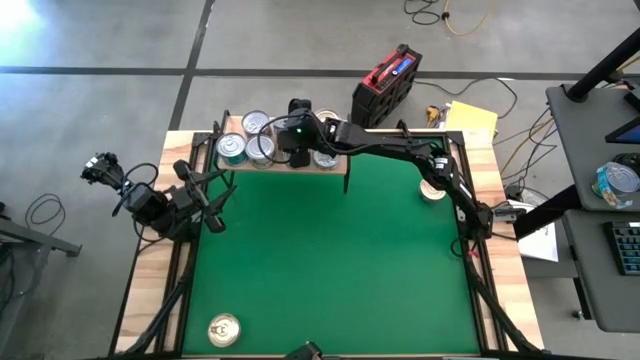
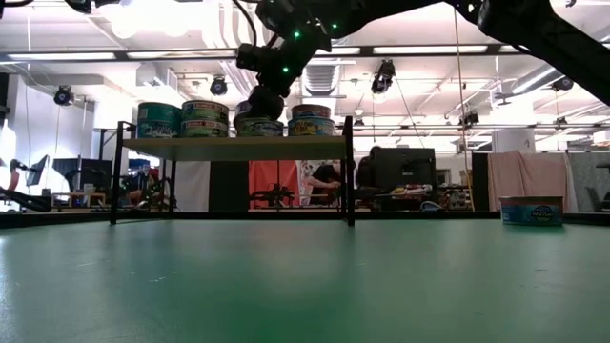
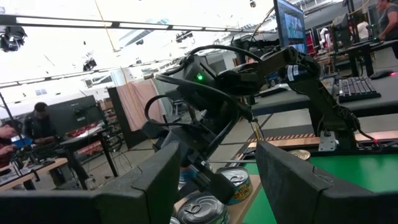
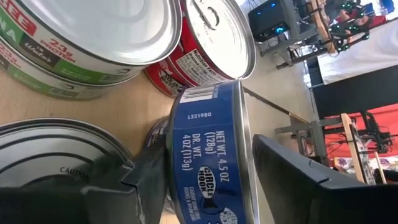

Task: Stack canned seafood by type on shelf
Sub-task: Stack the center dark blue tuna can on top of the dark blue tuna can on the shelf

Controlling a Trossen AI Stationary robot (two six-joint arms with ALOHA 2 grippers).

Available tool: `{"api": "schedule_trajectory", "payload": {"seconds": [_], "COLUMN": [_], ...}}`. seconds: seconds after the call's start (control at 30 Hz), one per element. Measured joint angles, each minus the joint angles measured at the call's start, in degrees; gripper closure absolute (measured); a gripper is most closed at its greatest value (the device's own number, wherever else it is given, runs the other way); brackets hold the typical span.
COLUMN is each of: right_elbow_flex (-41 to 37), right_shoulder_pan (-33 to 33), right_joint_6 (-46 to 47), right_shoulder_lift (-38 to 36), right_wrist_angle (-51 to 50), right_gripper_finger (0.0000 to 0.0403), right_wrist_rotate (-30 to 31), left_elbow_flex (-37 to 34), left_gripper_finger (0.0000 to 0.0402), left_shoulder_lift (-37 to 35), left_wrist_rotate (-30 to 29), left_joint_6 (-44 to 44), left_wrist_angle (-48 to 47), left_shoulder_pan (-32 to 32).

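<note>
Your right gripper [image 1: 298, 150] reaches over the shelf [image 1: 335, 166] at the mat's far edge; only its wrist view shows the fingers straddling a blue-sided tin [image 4: 208, 162], apparently loosened, beside a red tin [image 4: 214, 40]. From above you can count two stray tins on the mat: one near-left [image 1: 223, 330], one far-right [image 1: 432, 189]. Your left gripper [image 1: 212, 195] waits at the left, fingers spread and empty.

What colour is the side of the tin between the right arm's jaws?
Blue with white lettering, clearest in the right wrist view.
</note>
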Motion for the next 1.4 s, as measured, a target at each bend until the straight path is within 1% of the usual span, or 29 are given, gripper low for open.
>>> {"api": "schedule_trajectory", "payload": {"seconds": [0.53,0.93,1.17,1.4], "right_elbow_flex": [0.1,0.2,0.2,0.3], "right_shoulder_pan": [0.0,0.0,0.0,0.0], "right_joint_6": [1.5,2.4,2.5,2.6], "right_shoulder_lift": [0.0,0.0,-0.1,-0.3], "right_wrist_angle": [0.0,-0.1,-0.1,0.0], "right_gripper_finger": [0.0122,0.0082,0.0063,0.0053], "right_wrist_rotate": [0.1,0.1,0.1,0.1], "left_elbow_flex": [0.0,0.0,0.0,0.0], "left_gripper_finger": [0.0208,0.0208,0.0208,0.0208], "left_shoulder_lift": [0.0,0.0,0.0,0.0], "left_wrist_rotate": [0.0,0.0,0.0,0.0], "left_joint_6": [0.0,0.0,0.0,0.0], "left_wrist_angle": [0.0,0.0,-0.2,-0.4], "left_shoulder_pan": [0.0,0.0,0.0,0.0]}}
